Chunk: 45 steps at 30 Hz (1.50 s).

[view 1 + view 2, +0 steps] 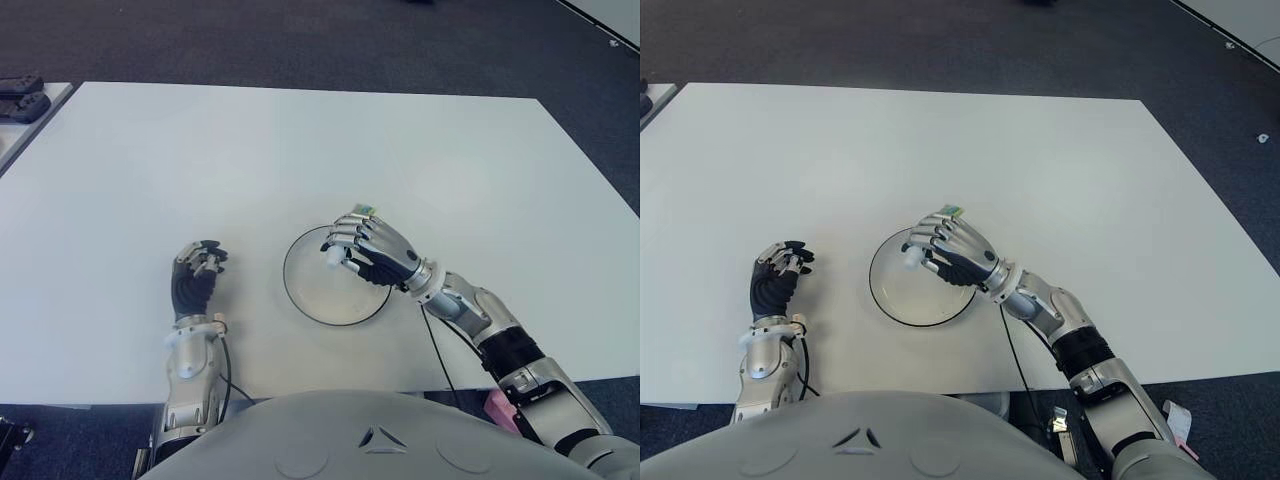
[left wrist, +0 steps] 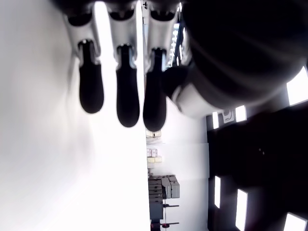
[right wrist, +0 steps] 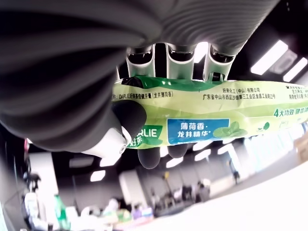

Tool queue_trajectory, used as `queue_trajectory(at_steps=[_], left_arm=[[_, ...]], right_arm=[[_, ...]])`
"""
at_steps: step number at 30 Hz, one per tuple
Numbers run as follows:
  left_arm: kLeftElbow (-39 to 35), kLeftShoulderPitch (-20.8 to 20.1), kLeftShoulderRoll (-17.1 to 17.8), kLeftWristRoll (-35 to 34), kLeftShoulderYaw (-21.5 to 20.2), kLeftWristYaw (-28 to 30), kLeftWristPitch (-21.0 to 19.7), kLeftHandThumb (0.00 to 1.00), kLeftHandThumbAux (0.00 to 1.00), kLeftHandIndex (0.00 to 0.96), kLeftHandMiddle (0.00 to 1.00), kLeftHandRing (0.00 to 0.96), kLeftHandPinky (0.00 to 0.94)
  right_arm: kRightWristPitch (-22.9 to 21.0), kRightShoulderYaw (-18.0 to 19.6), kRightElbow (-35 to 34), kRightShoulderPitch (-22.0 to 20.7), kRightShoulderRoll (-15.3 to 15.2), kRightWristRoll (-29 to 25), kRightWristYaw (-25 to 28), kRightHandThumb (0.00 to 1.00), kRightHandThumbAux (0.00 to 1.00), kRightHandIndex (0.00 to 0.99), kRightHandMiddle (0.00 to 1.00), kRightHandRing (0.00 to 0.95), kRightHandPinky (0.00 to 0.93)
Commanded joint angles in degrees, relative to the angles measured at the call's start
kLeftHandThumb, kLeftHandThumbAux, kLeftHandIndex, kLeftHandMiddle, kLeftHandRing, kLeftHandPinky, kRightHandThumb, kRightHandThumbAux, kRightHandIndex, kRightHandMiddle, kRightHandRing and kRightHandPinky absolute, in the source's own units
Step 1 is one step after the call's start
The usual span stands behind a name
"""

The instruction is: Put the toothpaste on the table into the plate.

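My left hand (image 1: 197, 275) shows on the white table (image 1: 150, 160), left of the plate (image 1: 305, 295); its fingers (image 2: 127, 96) are curled and hold nothing. Bare tabletop stretches wide ahead of it and out to the left edge. One plate, directly beneath my right hand (image 1: 368, 250), which hovers over its right half. That hand is clamped around the one green toothpaste (image 3: 202, 108) tube, thumb across its front. Whether the tube touches the plate, I can't quite tell. Open table lies beyond and right of this hand.
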<state>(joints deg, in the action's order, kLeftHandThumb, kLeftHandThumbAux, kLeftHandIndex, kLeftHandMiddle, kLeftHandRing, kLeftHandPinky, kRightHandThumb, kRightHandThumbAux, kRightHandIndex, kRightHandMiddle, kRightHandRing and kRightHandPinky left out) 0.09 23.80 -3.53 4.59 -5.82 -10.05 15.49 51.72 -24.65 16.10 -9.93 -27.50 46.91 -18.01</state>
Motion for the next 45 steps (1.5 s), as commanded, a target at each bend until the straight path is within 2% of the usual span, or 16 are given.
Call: queue_trajectory(at_steps=[1,8,15,17,20,21,22,23,26,29,32,45], left_arm=[[0.3,0.4,-0.3,0.7,0.3,-0.6,-0.4,0.706,0.72,0.431,0.509,0.497,0.51],[0.7,0.4,-0.1,0.9,0.3,-0.6,0.3,0.706,0.721,0.431,0.503,0.49,0.505],[0.6,0.6,-0.1,1.1,0.3,-0.7,0.5,0.706,0.721,0.431,0.5,0.488,0.506],[0.5,0.6,-0.2,1.2,0.3,-0.7,0.3,0.706,0.721,0.431,0.5,0.489,0.506],[0.3,0.6,-0.2,1.3,0.3,-0.8,0.1,0.706,0.721,0.431,0.5,0.49,0.506],[0.3,0.7,-0.2,1.3,0.3,-0.8,0.0,0.706,0.721,0.431,0.5,0.49,0.506],[0.2,0.7,-0.2,1.4,0.3,-0.8,-0.1,0.705,0.721,0.431,0.502,0.492,0.508],[0.2,0.7,-0.2,1.4,0.3,-0.7,-0.1,0.705,0.72,0.431,0.504,0.494,0.508],[0.2,0.6,-0.2,1.3,0.4,-0.6,-0.3,0.705,0.72,0.431,0.512,0.503,0.513],[0.5,0.5,-0.1,1.2,0.3,-0.4,0.0,0.705,0.719,0.431,0.514,0.502,0.512],[0.8,0.3,0.0,0.9,0.1,-0.3,0.2,0.705,0.719,0.431,0.513,0.501,0.508],[1.2,-0.2,-0.2,0.7,-0.3,-0.6,-0.2,0.706,0.72,0.431,0.516,0.504,0.511]], right_arm=[[0.0,-1.2,1.3,-1.0,-0.6,2.6,0.7,0.852,0.677,0.399,0.549,0.87,0.866],[-1.8,-2.4,2.3,-1.3,-1.2,6.4,0.6,0.851,0.676,0.4,0.55,0.869,0.867],[-4.1,-2.7,4.3,-1.0,-1.1,5.0,3.8,0.85,0.673,0.413,0.585,0.803,0.791],[-4.9,-2.6,3.8,-1.0,-1.1,4.1,5.5,0.844,0.674,0.406,0.567,0.716,0.722],[-6.1,-2.6,2.4,-1.0,-1.4,3.1,8.3,0.614,0.514,0.269,0.317,0.411,0.484],[-6.6,-2.7,1.8,-1.0,-1.5,3.2,9.3,0.587,0.496,0.251,0.29,0.376,0.455],[-7.1,-2.7,1.3,-0.9,-1.7,3.1,10.1,0.523,0.449,0.179,0.2,0.259,0.343],[-7.7,-2.6,0.8,-0.8,-1.8,3.4,10.8,0.482,0.419,0.133,0.143,0.183,0.27],[-9.0,-2.5,-0.4,-0.4,-1.9,3.7,12.0,0.412,0.344,0.043,0.046,0.06,0.097],[-10.1,-2.2,-1.7,0.0,-2.4,4.0,12.8,0.381,0.288,0.014,0.015,0.019,0.031],[-10.7,-2.1,-2.6,0.4,-3.3,3.7,13.8,0.354,0.235,0.004,0.004,0.006,0.01],[-12.3,-1.8,-2.9,1.1,-3.3,2.0,14.5,0.277,0.159,0.0,0.0,0.0,0.0]])
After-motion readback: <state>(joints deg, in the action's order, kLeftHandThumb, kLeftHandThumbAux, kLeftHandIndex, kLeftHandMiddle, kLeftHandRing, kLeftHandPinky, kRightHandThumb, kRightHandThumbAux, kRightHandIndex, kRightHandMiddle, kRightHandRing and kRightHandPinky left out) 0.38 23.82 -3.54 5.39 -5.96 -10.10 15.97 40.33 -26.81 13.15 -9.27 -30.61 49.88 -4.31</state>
